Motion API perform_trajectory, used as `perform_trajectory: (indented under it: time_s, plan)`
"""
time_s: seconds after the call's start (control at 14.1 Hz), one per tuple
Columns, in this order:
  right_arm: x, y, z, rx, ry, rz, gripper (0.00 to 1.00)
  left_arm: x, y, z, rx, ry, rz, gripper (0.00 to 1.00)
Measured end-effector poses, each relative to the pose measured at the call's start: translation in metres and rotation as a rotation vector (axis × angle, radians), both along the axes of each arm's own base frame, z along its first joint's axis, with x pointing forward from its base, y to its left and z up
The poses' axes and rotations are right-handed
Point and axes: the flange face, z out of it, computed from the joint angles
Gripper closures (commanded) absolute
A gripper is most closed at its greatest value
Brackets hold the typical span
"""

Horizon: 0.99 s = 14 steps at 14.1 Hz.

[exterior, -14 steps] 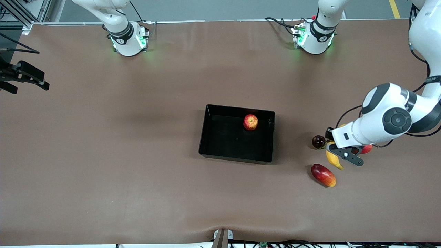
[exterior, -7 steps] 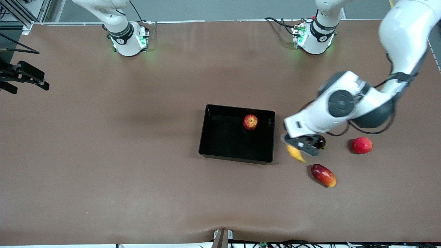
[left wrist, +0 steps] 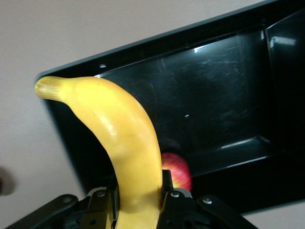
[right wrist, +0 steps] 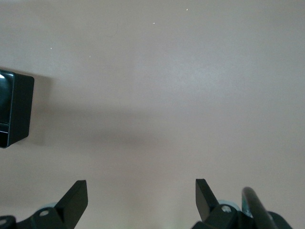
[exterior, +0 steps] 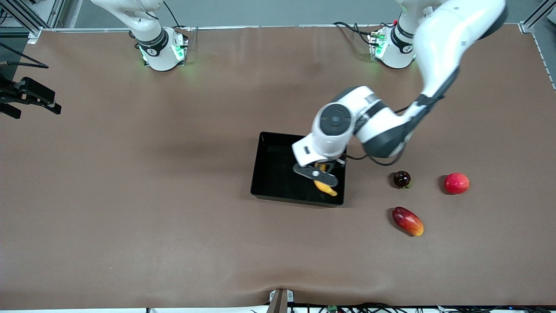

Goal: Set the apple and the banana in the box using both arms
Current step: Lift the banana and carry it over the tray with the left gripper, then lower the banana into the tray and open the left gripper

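Note:
My left gripper (exterior: 320,172) is shut on the yellow banana (exterior: 325,187) and holds it over the black box (exterior: 269,174), above the end toward the left arm. In the left wrist view the banana (left wrist: 124,138) stands clamped between the jaws, over the box (left wrist: 214,95). The red apple (left wrist: 180,171) lies in the box just under the gripper; in the front view the arm hides it. My right gripper (right wrist: 141,191) is open and empty, waiting up high at the right arm's end of the table (exterior: 32,102).
Three other fruits lie toward the left arm's end: a dark maroon round one (exterior: 402,178), a pinkish-red round one (exterior: 456,183) and an oval red one with a yellow-orange tip (exterior: 407,221). A corner of the box (right wrist: 14,109) shows in the right wrist view.
My left arm has lifted the banana from among the loose fruits and carried it toward the box, now over it. The apple is now covered by the arm. The right arm has not moved.

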Motion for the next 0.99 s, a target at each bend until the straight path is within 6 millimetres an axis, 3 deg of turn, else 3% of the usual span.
perform_trajectory:
  time_s: [0.57,0.78,0.99]
  plan:
    - [0.000,0.000,-0.001,0.000,0.001,-0.001,0.00,-0.036,-0.085,-0.064,-0.086,-0.087,0.042,1.00]
    - [0.000,0.000,-0.001,0.000,0.001,-0.001,0.00,-0.047,-0.098,-0.095,-0.062,-0.100,0.032,1.00]
    - [0.000,0.000,-0.001,0.000,0.002,-0.001,0.00,-0.048,-0.096,-0.120,-0.047,-0.084,0.040,1.00]
